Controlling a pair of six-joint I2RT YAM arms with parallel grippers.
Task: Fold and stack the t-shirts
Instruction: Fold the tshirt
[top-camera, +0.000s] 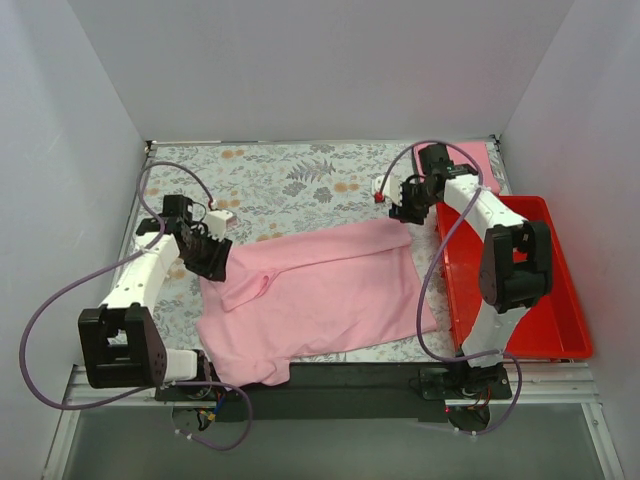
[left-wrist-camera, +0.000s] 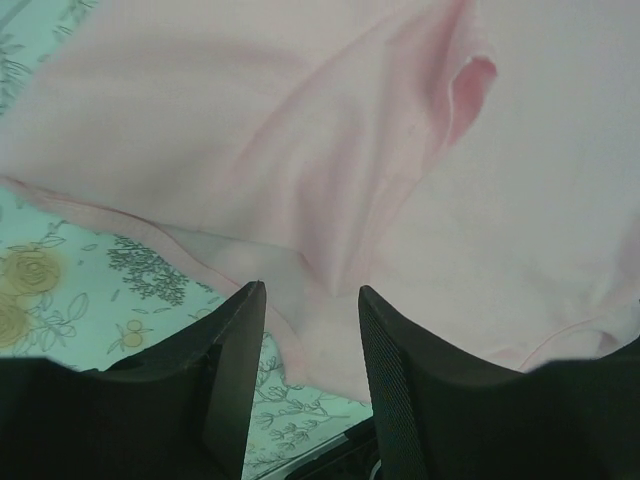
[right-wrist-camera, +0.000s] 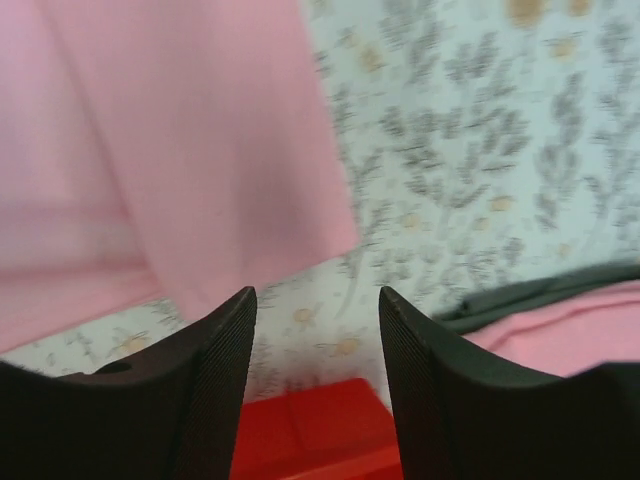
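The pink t-shirt (top-camera: 320, 295) lies spread across the middle of the flowered tabletop (top-camera: 290, 180), its near left part hanging over the near rim. It is not yet a neat rectangle. The left side is rumpled, with a loose flap turned inward.

The left claw (top-camera: 208, 258) hovers over that rumpled left edge. In its wrist view the jaws stand moderately apart with a soft ridge of cloth below the gap, and nothing is pinched. The right claw (top-camera: 405, 208) is at the shirt's far right corner. Its jaws are wide apart and empty, over bare tabletop just beside the shirt's edge.

A second pink cloth (top-camera: 478, 160) lies in the far right corner, and a red bin (top-camera: 555, 310) stands along the right side, its visible floor bare.

This looks like the folding stage, with both claws placed to take hold of the shirt; stacking is some way off. The next move probably calls for each claw to drop onto its edge and close on the cloth. The right one first needs to shift sideways onto the fabric. After that, both should lift and carry together so the fold lands flat.
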